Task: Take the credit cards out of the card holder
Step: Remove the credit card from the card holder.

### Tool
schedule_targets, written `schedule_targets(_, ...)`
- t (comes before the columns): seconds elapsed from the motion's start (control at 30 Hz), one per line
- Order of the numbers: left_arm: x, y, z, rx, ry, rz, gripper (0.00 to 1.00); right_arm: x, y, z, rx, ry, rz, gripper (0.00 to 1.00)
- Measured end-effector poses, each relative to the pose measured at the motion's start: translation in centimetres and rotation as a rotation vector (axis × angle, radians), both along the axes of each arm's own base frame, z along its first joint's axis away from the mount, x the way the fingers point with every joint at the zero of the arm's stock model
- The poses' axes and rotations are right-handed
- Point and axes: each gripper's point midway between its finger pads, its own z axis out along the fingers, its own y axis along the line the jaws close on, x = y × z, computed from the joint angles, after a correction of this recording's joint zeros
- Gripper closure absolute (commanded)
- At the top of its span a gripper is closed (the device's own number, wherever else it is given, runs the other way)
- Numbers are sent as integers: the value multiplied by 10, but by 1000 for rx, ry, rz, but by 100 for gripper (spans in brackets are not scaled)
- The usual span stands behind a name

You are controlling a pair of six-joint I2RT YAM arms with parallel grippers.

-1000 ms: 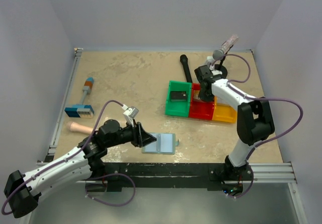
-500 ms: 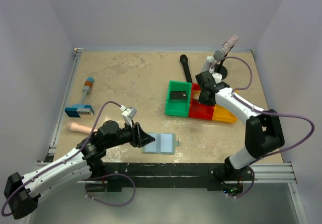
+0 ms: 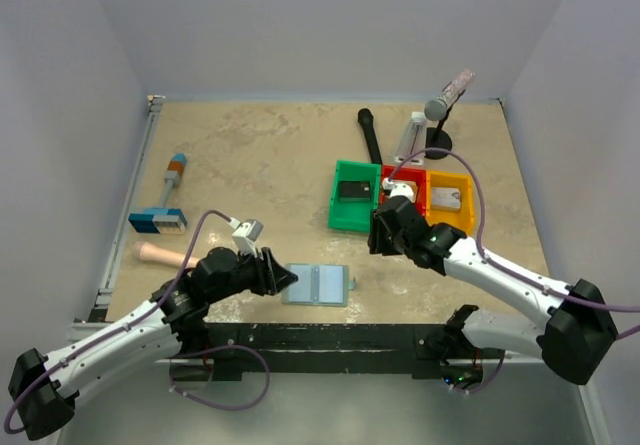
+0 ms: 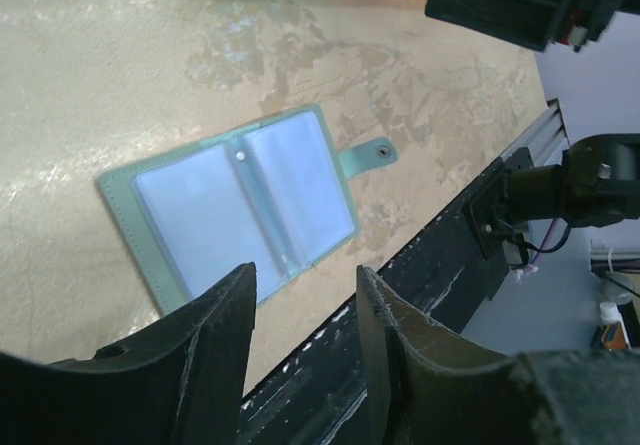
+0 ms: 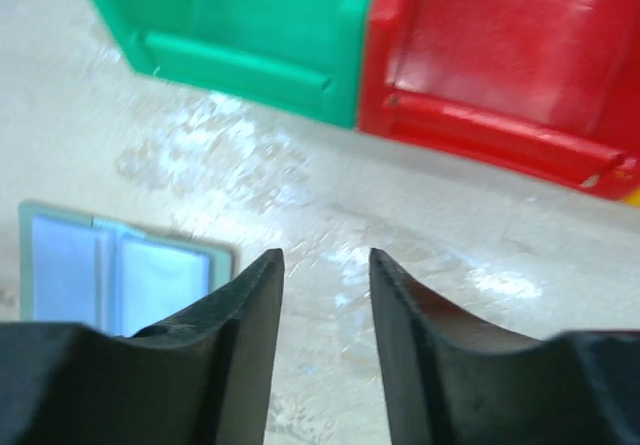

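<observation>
We list one card holder (image 3: 318, 285), open, lower centre; three bins (image 3: 343, 217); one dark card (image 3: 352, 190), one pale card (image 3: 450, 198); left gripper (image 4: 305, 280) and right gripper (image 5: 325, 260), fingers narrowly parted, empty.

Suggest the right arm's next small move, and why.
Probably ease the right hand toward the open card holder. The hand is open and empty over the table, the holder lies just ahead, and the left hand waits at its edge.

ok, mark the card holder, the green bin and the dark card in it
card holder (image 3: 318, 285): top view, on its centre crease.
green bin (image 3: 347, 221): top view, on its near wall.
dark card (image 3: 352, 191): top view, middle of the card.
</observation>
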Motion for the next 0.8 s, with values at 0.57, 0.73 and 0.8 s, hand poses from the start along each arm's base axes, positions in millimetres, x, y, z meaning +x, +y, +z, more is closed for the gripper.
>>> schedule_targets(0.57,-3,25,-46,67,106,127,46,-78,66,-52,-86,156,264,49)
schedule_targets(0.73,-4,28,-56,88,128,137,46,-79,66,-52,-85,164,252,62)
schedule_targets(0.8,-4,28,-58,98,134,138,46,-79,65,-52,-87,170,249,68)
